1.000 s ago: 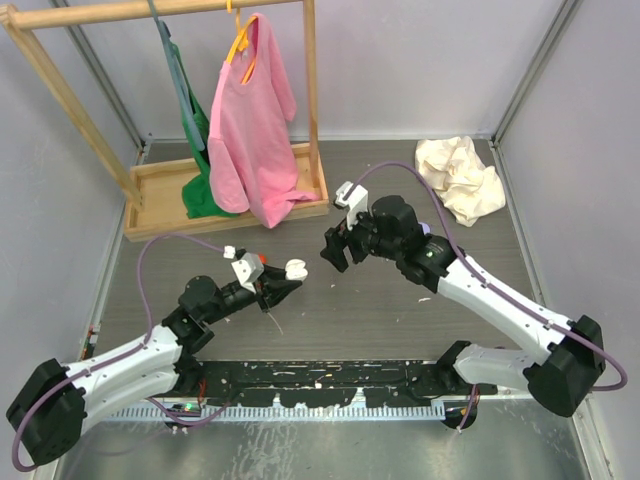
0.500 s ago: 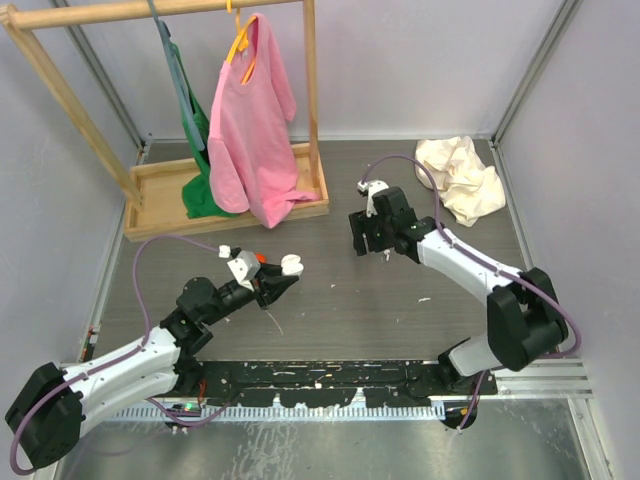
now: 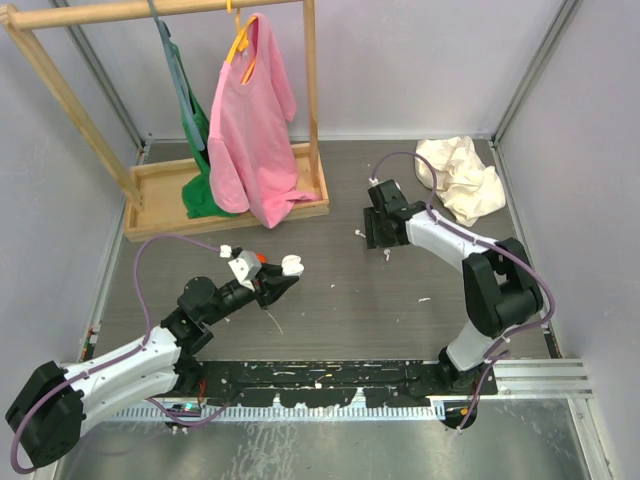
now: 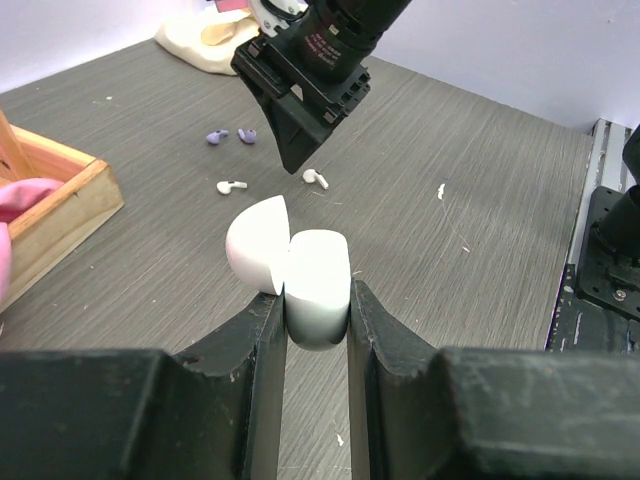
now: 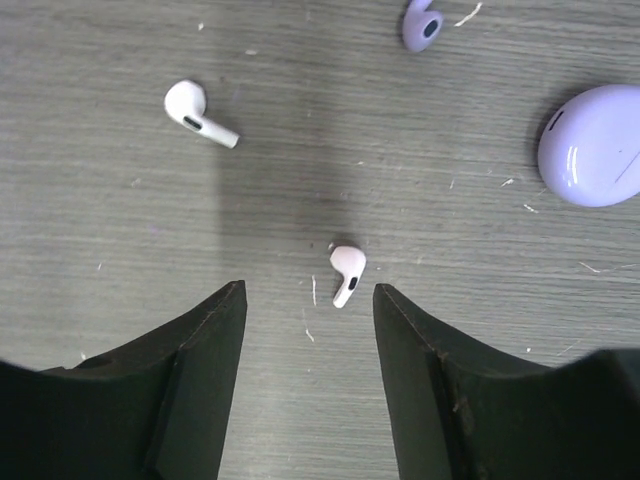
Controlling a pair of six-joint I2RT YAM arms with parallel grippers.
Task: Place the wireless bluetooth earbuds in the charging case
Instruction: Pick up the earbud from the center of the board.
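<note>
Earbuds [image 5: 348,272] on grey table [image 3: 340,320], pale walls [image 3: 400,70]

Left gripper [image 3: 283,276]: clamping a white case [image 3: 291,266] above the table [image 3: 330,312].
Right gripper [image 3: 376,236]: pointing down beside a white earbud [image 3: 357,234].

Top view: high above and behind me, looking down over the whole counter [image 3: 330,300]. Left wrist: low, facing across the counter toward my right gripper [image 4: 295,150]. Right wrist: close, straight down. Both wrist views share the white earbuds [image 5: 347,272].
</note>
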